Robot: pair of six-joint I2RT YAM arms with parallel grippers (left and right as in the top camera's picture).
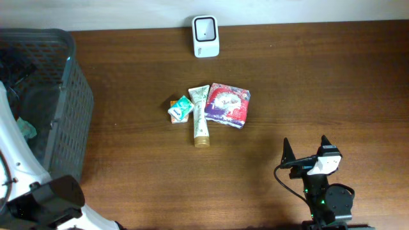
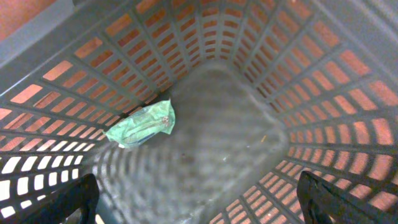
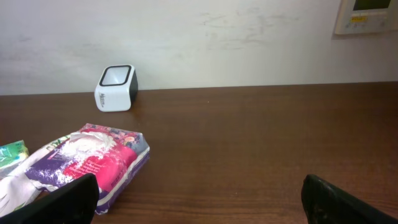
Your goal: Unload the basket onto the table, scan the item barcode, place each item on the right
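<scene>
Nearest, the right arm (image 1: 326, 198) sits low at the near edge of the table (image 1: 332, 83), its jaws spread wide and empty. On the left, the left arm (image 1: 16, 150) reaches over the grey basket (image 1: 73, 96). Its jaws are likewise wide apart with nothing between them, above a green packet (image 2: 142, 124) lying on the basket floor. Mid-table, four items lie close together: a small green sachet on top of an orange one (image 1: 181, 108), a tube (image 1: 200, 116) with its gold cap toward the robot, and a pink-and-purple pack (image 1: 227, 104). Farthest, the white scanner (image 1: 206, 36) stands at the table's back edge, well apart from the items.
</scene>
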